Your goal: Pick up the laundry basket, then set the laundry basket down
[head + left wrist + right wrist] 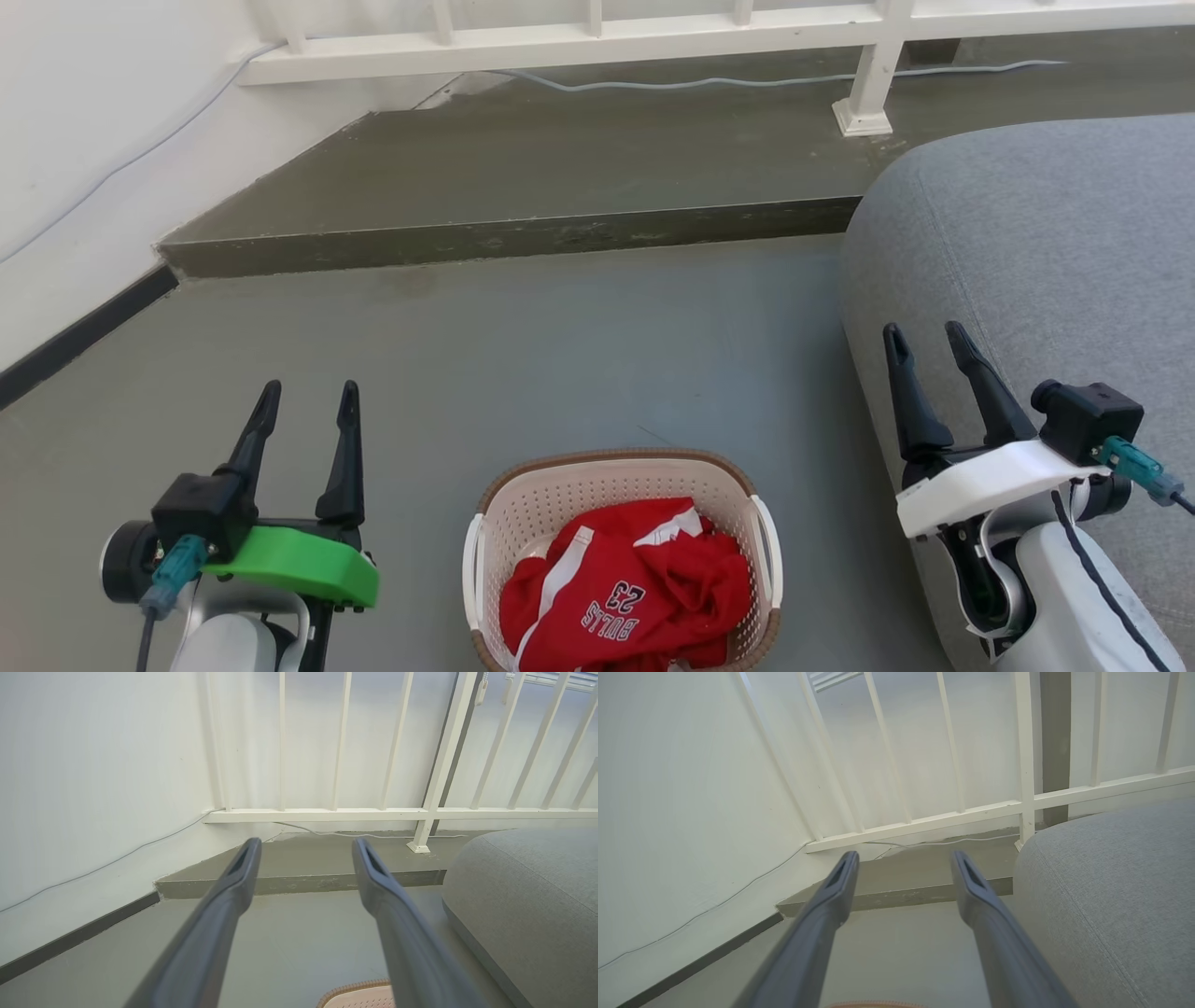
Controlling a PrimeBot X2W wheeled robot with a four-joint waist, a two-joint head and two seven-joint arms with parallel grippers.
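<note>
1. The laundry basket [579, 495] stands upright on the floor [560, 355] at 6 o'clock in the head view, with a crumpled red jersey [635, 588] lying inside it.
2. The left hand [310, 387] is at 8 o'clock and the right hand [924, 329] at 4 o'clock. Both have their fingers spread and hold nothing.
3. The hands flank the basket, well apart from it. This is probably so each can drop to the white side handle [471, 560] nearest it.
4. The right hand hangs over the edge of a grey cushion [1046, 243] at 3 o'clock. That arm would have to swing inward to clear it.
5. I judge that the pick-up has not begun, since neither hand touches the basket.
</note>
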